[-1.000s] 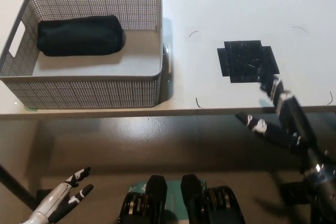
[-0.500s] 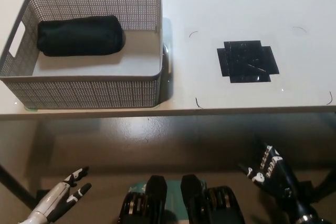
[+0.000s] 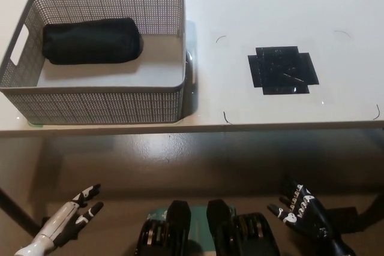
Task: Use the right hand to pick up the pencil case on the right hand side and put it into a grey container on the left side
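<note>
A black pencil case (image 3: 92, 41) lies inside the grey mesh container (image 3: 108, 100) at the table's left, toward its far side. My black right hand (image 3: 299, 210) hangs below the table's front edge at the lower right, open, with nothing in it. At the lower left my white left hand (image 3: 73, 214) rests low, also open and holding nothing. Both hands are well away from the container.
A black tape patch (image 3: 282, 70) marks the white table (image 3: 270, 4) on the right. Thin black marks sit around it. The table's front edge (image 3: 240, 127) runs across the picture, with brown floor below.
My right hand has dropped from the table's front edge near the tape patch down below the table. The left hand shifted only slightly, at the same height. The pencil case stayed in the container.
</note>
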Tool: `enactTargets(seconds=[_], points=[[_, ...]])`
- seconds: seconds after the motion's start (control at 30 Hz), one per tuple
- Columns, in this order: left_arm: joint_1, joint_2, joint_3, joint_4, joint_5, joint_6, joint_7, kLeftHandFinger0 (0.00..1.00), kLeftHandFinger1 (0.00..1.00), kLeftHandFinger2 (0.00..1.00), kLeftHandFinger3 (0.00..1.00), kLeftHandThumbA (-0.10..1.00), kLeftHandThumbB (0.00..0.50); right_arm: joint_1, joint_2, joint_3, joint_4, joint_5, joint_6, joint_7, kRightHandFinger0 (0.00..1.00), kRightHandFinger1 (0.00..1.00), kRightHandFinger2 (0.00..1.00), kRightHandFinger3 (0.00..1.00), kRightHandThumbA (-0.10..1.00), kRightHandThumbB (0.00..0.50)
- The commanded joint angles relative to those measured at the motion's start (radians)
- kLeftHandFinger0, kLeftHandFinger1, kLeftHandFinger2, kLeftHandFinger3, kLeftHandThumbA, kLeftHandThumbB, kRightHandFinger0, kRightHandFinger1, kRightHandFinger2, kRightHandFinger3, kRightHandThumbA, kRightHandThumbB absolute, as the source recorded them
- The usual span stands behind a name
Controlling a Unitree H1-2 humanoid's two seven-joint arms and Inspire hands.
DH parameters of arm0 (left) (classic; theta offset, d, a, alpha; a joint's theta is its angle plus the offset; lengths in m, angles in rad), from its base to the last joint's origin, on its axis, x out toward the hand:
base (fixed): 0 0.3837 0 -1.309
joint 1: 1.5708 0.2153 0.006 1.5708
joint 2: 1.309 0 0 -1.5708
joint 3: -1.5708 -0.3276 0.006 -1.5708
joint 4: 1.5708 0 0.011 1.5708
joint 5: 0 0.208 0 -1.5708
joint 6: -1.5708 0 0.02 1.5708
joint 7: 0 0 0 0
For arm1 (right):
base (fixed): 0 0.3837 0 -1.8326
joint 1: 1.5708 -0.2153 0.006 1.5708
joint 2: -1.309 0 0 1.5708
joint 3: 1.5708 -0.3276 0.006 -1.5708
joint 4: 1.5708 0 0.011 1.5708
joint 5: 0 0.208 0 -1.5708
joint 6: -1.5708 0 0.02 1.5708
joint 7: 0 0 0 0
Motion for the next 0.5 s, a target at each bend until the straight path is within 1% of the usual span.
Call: enactTargets(seconds=[0.0, 0.03, 0.07, 0.1, 0.2, 0.23, 0.27, 0.3, 0.33, 0.37, 0.4, 0.43, 0.47], points=[[-0.029, 0.021, 0.02, -0.004, -0.031, -0.032, 0.014, 1.0, 1.0, 1.0, 1.0, 1.0, 0.455, -0.037, -0.005, 0.003, 0.002, 0.021, -0.067, 0.03, 1.0, 1.0, 1.0, 1.0, 1.0, 0.208], [-0.032, 0.017, 0.026, -0.007, -0.051, -0.045, 0.009, 1.0, 1.0, 1.0, 1.0, 1.0, 0.431, -0.045, -0.005, 0.004, 0.011, 0.021, -0.07, 0.032, 1.0, 1.0, 1.0, 1.0, 1.0, 0.208], [-0.033, 0.016, 0.028, -0.008, -0.059, -0.051, 0.007, 1.0, 1.0, 1.0, 1.0, 1.0, 0.432, -0.048, -0.005, 0.004, 0.015, 0.022, -0.071, 0.032, 1.0, 1.0, 1.0, 1.0, 1.0, 0.209], [-0.034, 0.014, 0.03, -0.004, -0.062, -0.061, 0.013, 1.0, 1.0, 1.0, 1.0, 1.0, 0.415, -0.049, -0.004, 0.003, 0.017, 0.022, -0.071, 0.029, 1.0, 1.0, 1.0, 1.0, 1.0, 0.216], [-0.036, 0.006, 0.046, 0.011, -0.135, -0.05, -0.035, 1.0, 1.0, 1.0, 1.0, 1.0, 0.482, -0.052, -0.005, 0.005, 0.019, 0.016, -0.074, 0.026, 1.0, 1.0, 1.0, 1.0, 1.0, 0.237], [-0.033, 0.001, 0.058, 0.006, -0.194, -0.035, -0.072, 1.0, 1.0, 1.0, 1.0, 1.0, 0.422, -0.049, -0.004, 0.005, 0.014, 0.017, -0.071, 0.024, 1.0, 1.0, 1.0, 1.0, 1.0, 0.241], [-0.033, -0.004, 0.068, 0.005, -0.243, -0.019, -0.106, 1.0, 1.0, 1.0, 1.0, 1.0, 0.385, -0.05, -0.004, 0.004, 0.014, 0.019, -0.069, 0.024, 1.0, 1.0, 1.0, 1.0, 1.0, 0.24], [-0.035, -0.013, 0.089, 0.003, -0.332, 0.023, -0.167, 1.0, 1.0, 1.0, 1.0, 1.0, 0.399, -0.05, -0.005, 0.003, 0.014, 0.021, -0.068, 0.026, 1.0, 1.0, 1.0, 1.0, 1.0, 0.232], [-0.035, -0.019, 0.104, -0.003, -0.377, 0.057, -0.195, 1.0, 1.0, 1.0, 1.0, 1.0, 0.428, -0.051, -0.005, 0.002, 0.014, 0.022, -0.067, 0.026, 1.0, 1.0, 1.0, 1.0, 1.0, 0.235], [-0.034, -0.026, 0.119, -0.013, -0.424, 0.097, -0.223, 1.0, 1.0, 1.0, 1.0, 1.0, 0.428, -0.051, -0.005, 0.0, 0.012, 0.025, -0.062, 0.026, 1.0, 1.0, 1.0, 1.0, 1.0, 0.241], [-0.032, -0.027, 0.123, -0.021, -0.436, 0.11, -0.234, 1.0, 1.0, 1.0, 1.0, 1.0, 0.428, -0.048, -0.005, -0.001, 0.008, 0.027, -0.06, 0.026, 1.0, 1.0, 1.0, 1.0, 1.0, 0.242], [-0.035, -0.032, 0.136, -0.026, -0.48, 0.152, -0.266, 1.0, 1.0, 1.0, 1.0, 1.0, 0.455, -0.051, -0.006, -0.001, 0.012, 0.024, -0.061, 0.023, 1.0, 1.0, 1.0, 1.0, 1.0, 0.269], [-0.038, -0.029, 0.139, -0.025, -0.5, 0.175, -0.293, 1.0, 1.0, 1.0, 1.0, 1.0, 0.447, -0.052, -0.007, -0.001, 0.01, 0.025, -0.061, 0.024, 1.0, 1.0, 1.0, 1.0, 1.0, 0.277]])
